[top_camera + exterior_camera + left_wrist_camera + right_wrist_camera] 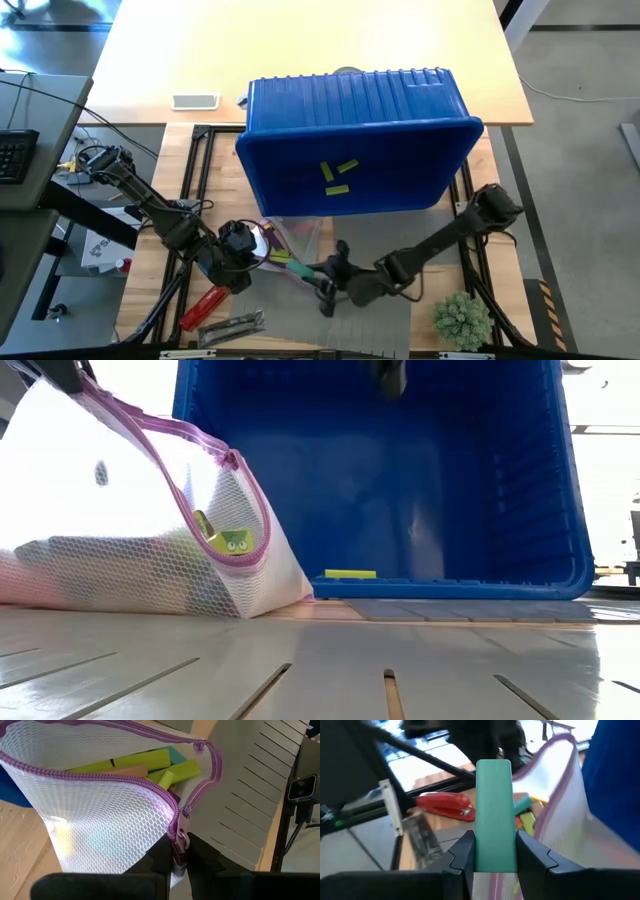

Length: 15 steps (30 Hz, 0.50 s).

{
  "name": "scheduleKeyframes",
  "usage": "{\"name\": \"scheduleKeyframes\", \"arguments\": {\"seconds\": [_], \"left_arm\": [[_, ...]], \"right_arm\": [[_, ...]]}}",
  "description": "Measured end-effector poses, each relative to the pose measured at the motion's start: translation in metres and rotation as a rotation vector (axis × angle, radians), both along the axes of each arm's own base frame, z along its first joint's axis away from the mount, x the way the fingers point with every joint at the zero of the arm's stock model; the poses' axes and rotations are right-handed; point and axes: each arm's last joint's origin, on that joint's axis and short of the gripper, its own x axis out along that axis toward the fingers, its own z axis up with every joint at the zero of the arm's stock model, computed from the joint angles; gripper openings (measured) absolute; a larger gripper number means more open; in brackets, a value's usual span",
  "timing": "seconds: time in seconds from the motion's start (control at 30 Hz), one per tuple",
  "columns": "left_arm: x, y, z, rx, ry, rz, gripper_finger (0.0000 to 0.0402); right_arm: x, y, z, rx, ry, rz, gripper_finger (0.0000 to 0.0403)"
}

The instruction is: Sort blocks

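My right tool (494, 862) pinches a teal block (493, 815) upright between its fingers, just beside the mouth of the mesh bag (100, 820). My left tool (181, 857) is pressed together on the bag's purple zipper edge (175, 820), holding the mouth open. Inside the bag, ahead of the left tool, lie lime and tan blocks (150, 762). Beyond both tools stands the blue bin (355, 140), with three lime blocks (338, 178) on its floor.

Risk: the grip sits low on the teal block, so I judge that a fast swing toward the bin may tilt or drop it. If the left tool slips, the bag collapses over the remaining blocks.

Mesh hides most of the bag's contents; I cannot count them. In the low view the right tool cannot be made out.
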Motion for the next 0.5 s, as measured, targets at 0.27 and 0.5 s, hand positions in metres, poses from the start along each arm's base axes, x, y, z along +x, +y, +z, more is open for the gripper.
{"name": "scheduleKeyframes", "arguments": {"seconds": [0.27, 0.5], "left_arm": [[0.0, 0.0, 0.0, 0.0, 0.0, 0.0, 0.0024], [0.0, 0.0, 0.0, 0.0, 0.0, 0.0, 0.0024]], "right_arm": [[0.03, -0.017, -0.041, 0.173, -0.019, -0.07, 0.0088], [0.041, -0.019, -0.058, 0.225, -0.068, -0.078, 0.0088]]}}
